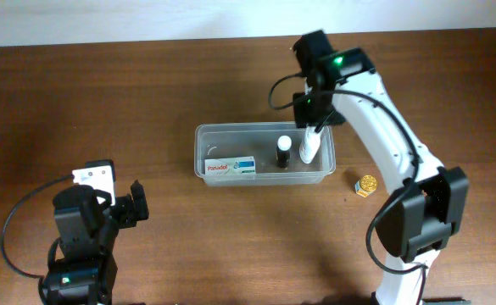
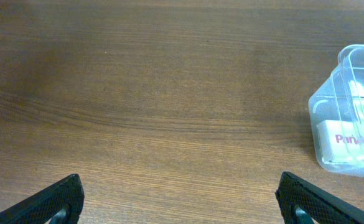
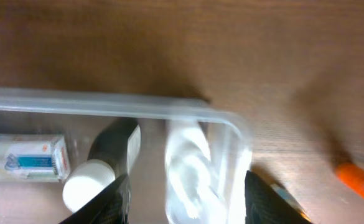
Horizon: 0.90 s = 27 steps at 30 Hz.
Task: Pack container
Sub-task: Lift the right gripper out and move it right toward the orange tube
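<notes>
The clear plastic container stands at mid-table. In it lie a white Panadol box, a dark bottle with a white cap and a white bottle at the right end. My right gripper hovers over that right end. In the right wrist view the right gripper is open, with the blurred white bottle between its spread fingers, the dark bottle to the left and the container rim above. My left gripper is open and empty at the front left; its wrist view also shows it.
A small gold-capped item sits on the table right of the container. An orange object shows at the right edge of the right wrist view. The left wrist view shows the container's corner with the Panadol box inside.
</notes>
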Motion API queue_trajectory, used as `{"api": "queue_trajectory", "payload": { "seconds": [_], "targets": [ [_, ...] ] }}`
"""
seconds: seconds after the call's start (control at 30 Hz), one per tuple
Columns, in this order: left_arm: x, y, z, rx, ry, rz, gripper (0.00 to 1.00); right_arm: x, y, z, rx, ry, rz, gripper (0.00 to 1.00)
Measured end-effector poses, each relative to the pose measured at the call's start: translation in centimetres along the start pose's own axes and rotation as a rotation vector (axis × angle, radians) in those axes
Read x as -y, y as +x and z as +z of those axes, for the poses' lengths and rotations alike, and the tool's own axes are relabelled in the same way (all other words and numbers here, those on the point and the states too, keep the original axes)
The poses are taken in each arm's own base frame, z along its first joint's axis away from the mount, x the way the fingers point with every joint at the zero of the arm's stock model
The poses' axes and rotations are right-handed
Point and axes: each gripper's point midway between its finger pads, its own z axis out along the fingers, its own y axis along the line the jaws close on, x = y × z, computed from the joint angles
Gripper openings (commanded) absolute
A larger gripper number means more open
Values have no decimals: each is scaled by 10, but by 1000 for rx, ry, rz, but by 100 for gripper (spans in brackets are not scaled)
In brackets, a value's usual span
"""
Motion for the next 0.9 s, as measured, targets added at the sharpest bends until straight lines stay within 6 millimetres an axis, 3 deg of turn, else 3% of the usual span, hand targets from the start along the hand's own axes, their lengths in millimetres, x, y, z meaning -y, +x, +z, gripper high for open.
{"api": "queue_trajectory", "payload": {
  "seconds": [0.17,0.33,0.43,0.57,0.67,0.9],
  "targets": [
    [0,1,0,-3,0,0,99,27,-16,-58,57,2,50,52],
    [0,1,0,-2,0,0,99,85,-22,-115,128,26,175,55],
    [0,1,0,-3,0,0,99,122,-15,-128,129,52,260,59],
    [0,1,0,-3,0,0,99,175,-8,-128,119,83,388,60],
    [0,1,0,-3,0,0,99,205,5,-116,68,86,470,61],
    [0,1,0,-3,0,0,99,228,37,-68,-98,64,557,61]
  ]
}}
